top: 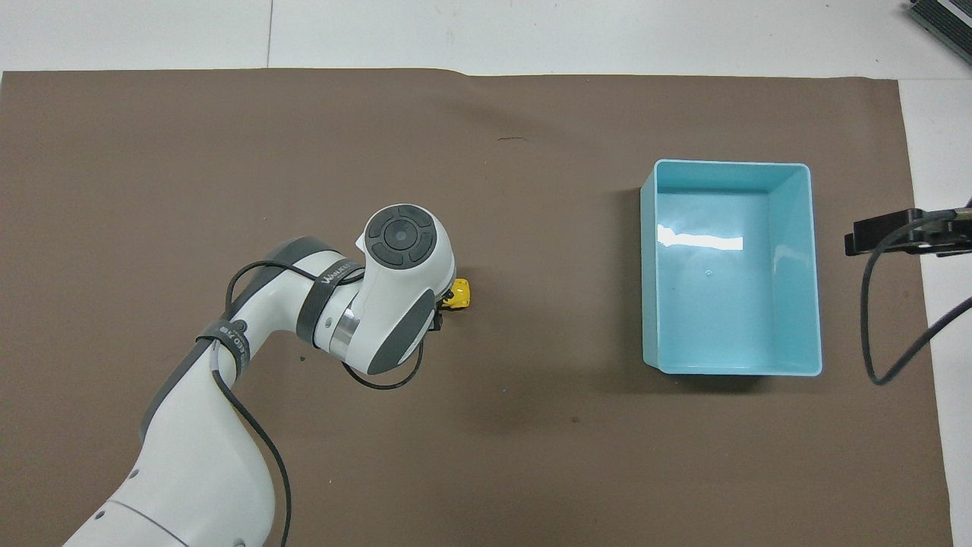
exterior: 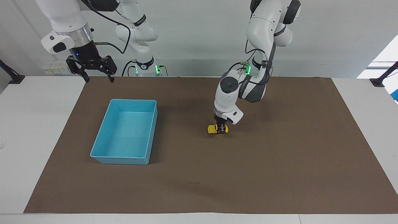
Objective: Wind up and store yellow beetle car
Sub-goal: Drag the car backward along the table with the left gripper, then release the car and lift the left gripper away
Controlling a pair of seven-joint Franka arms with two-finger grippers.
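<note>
On the brown mat (exterior: 279,161) that covers the middle of the surface, seen from the facing camera, the yellow beetle car (exterior: 213,129) stands on its wheels, well apart from the blue bin (exterior: 102,154), toward the left arm's end. The left pincer (exterior: 222,128) comes straight down on the car and is pinching its body across the middle, wheels touching the mat. The right pincer (exterior: 97,76) waits in the air with its fingers spread, over the mat's edge at the right arm's end, by the bin's corner nearest the robots. The bin is empty.

From the overhead camera, the left arm's wrist covers most of the car (top: 459,295); only one yellow end shows past it. The bin (top: 814,266) sits toward the right arm's end, and only a dark part of the right pincer (top: 885,234) shows at the picture's edge, just beside the bin.

The step in hand looks like the winding: dragging the car along the mat so the wheels turn against the spring. To do it well, I judge the pincer should press down enough that the wheels grip and roll rather than skid, pull in a straight line along the car's length, and keep the body level so no wheel lifts. The grip should stay firm; loosening it early would let the car shoot off.
</note>
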